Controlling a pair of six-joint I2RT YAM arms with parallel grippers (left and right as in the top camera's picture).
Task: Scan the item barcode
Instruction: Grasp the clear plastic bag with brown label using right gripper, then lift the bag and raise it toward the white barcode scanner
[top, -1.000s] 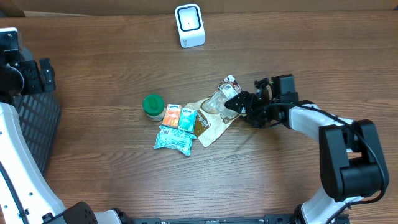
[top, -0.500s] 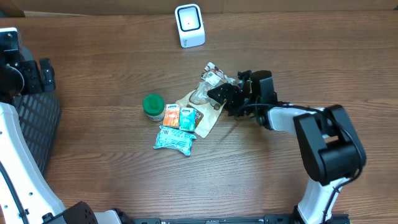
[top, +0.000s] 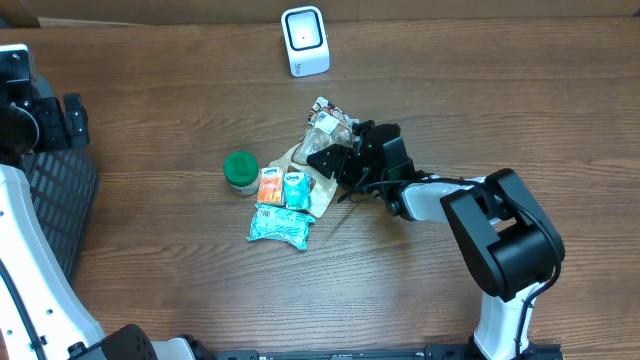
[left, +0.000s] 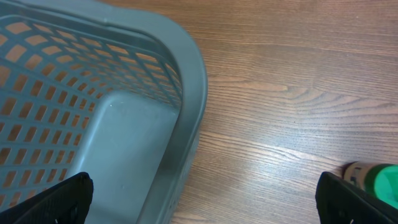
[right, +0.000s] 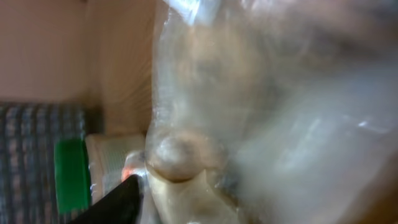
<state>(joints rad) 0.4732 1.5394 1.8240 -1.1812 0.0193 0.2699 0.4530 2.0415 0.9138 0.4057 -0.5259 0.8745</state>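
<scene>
A clear plastic bag (top: 325, 125) with a printed label at its top end stands raised at the middle of the table. My right gripper (top: 335, 155) is closing on it from the right. In the right wrist view the bag (right: 261, 93) fills the frame, with one dark fingertip (right: 118, 202) pressed against it and the other hidden. The white scanner (top: 305, 40) stands at the far edge, apart from the bag. My left gripper (left: 202, 199) hangs open over the rim of the grey basket (left: 186, 74), holding nothing.
A green-lidded tub (top: 240, 170), an orange packet (top: 271, 186), a teal packet (top: 294, 189) and a teal wrapped pack (top: 279, 226) crowd just left of the right gripper. The basket (top: 55, 200) sits at the left edge.
My right gripper has moved left and toward the far edge, pushing the clear bag and narrowing its jaws. The packets and tub were nudged left. The left arm is still.
</scene>
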